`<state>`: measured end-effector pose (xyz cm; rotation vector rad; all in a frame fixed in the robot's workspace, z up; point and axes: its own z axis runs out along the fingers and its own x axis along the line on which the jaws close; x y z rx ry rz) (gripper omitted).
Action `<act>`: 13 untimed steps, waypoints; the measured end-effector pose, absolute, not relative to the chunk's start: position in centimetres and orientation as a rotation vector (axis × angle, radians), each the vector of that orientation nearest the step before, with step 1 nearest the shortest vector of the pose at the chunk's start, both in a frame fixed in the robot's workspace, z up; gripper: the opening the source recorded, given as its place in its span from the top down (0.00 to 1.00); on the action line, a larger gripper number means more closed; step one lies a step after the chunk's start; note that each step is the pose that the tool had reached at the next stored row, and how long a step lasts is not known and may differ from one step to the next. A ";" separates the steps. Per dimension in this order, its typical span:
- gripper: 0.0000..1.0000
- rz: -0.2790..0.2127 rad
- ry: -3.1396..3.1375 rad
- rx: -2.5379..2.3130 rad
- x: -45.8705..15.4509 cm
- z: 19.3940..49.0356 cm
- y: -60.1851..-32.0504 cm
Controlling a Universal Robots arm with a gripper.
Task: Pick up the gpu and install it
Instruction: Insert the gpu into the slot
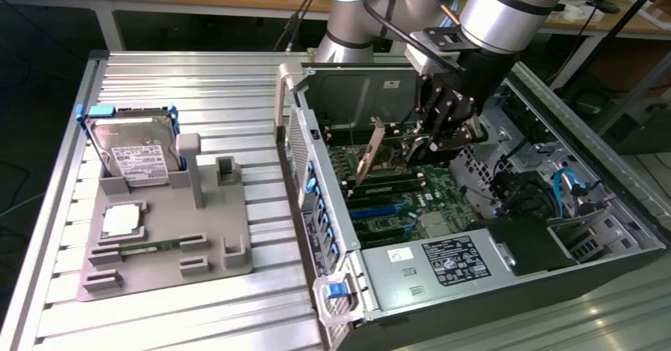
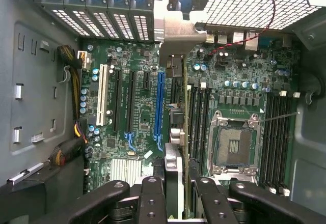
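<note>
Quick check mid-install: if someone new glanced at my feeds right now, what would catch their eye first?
The arm down in the open computer case on the exterior view's right, its pincer shut on the gpu, held edge-on above the green motherboard. Next, the silver hard drive in its blue frame, upright on the grey fixture at the exterior view's left.

Arm (image 1: 514,5) comes steeply down from the exterior view's upper right, wrist pointing downward. Claw (image 1: 428,135) hangs vertical, its 2 fingers (image 2: 153,198) drawn in partway and clamped on the gpu (image 1: 369,156).
</note>
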<state>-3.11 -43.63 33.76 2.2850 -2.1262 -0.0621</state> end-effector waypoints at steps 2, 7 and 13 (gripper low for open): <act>0.73 -0.062 -2.126 2.285 -3.1 33.8 -43.6; 0.73 -0.065 -2.128 2.286 -3.1 33.8 -43.6; 0.73 -0.066 -2.170 2.247 -3.1 33.4 -43.7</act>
